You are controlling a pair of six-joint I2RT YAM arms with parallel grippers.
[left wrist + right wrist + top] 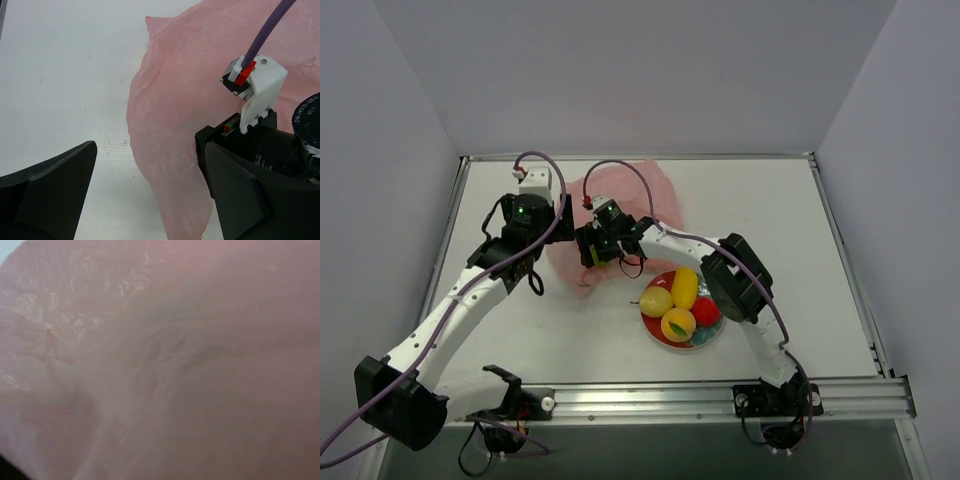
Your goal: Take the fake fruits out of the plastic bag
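The plastic bag (pixel 620 190) is thin, so it could be torn, or dragged into the plate (pixel 651 331), if pulled by the right gripper (pixel 595 245), which is buried in it; its jaws are open. Four fake fruits (pixel 678 305) are held on the plate, near the bag. Nothing can be made out inside the bag. The left gripper (pixel 150 170) is spread wide at the bag's edge.

A round red-and-teal patterned plate (pixel 658 337) sits on the white tabletop (pixel 790 230), right of centre and toward the near edge. A silver metal rail (pixel 720 398) borders that edge, and plain pale walls (pixel 620 70) enclose the far side and both flanks.
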